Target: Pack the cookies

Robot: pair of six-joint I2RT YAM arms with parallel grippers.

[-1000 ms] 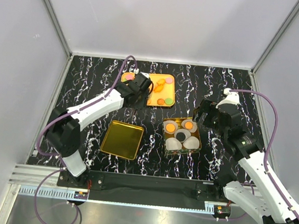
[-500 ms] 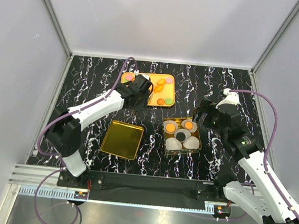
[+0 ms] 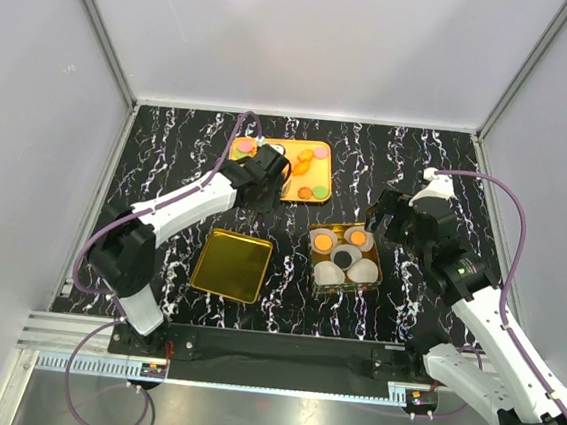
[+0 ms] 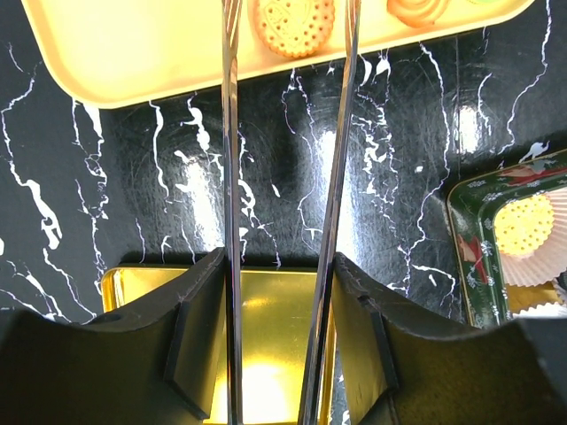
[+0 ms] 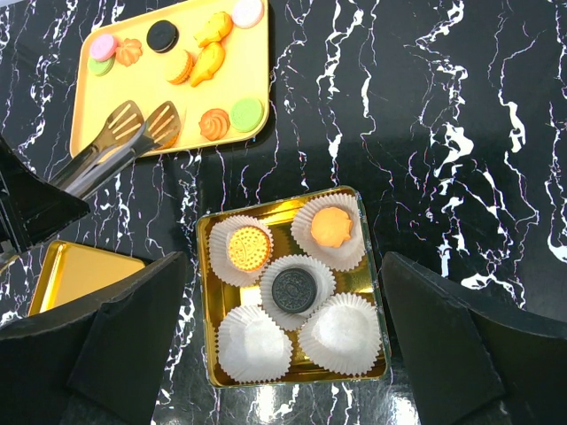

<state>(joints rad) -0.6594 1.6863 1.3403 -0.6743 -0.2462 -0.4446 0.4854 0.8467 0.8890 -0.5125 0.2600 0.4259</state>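
One black, white-veined table (image 3: pixel 420 155) carries everything. The left arm (image 3: pixel 178 207) reaches out to the far middle of it, and the right arm (image 3: pixel 485 312) bends in from the right.

A yellow tray (image 5: pixel 142 84) lies at the far side. A gold lid (image 3: pixel 230 265) lies nearer, on the left, with an open gold tin (image 5: pixel 204 292) to its right.

The left gripper (image 3: pixel 267 176) is closed partway on a pair of metal tongs (image 5: pixel 113 149). Their flat tips are over the tray's near edge, and they carry nothing that I can see. The right gripper (image 3: pixel 391 218) hovers above the tin with its jaws spread wide, holding nothing.

Five white paper cups (image 5: pixel 252 341) fill the tin. Three of them hold cookies (image 5: pixel 180 65), two orange and one black, and the two nearest cups are bare. About ten more cookies lie scattered on the tray: orange, pink, green and one black.
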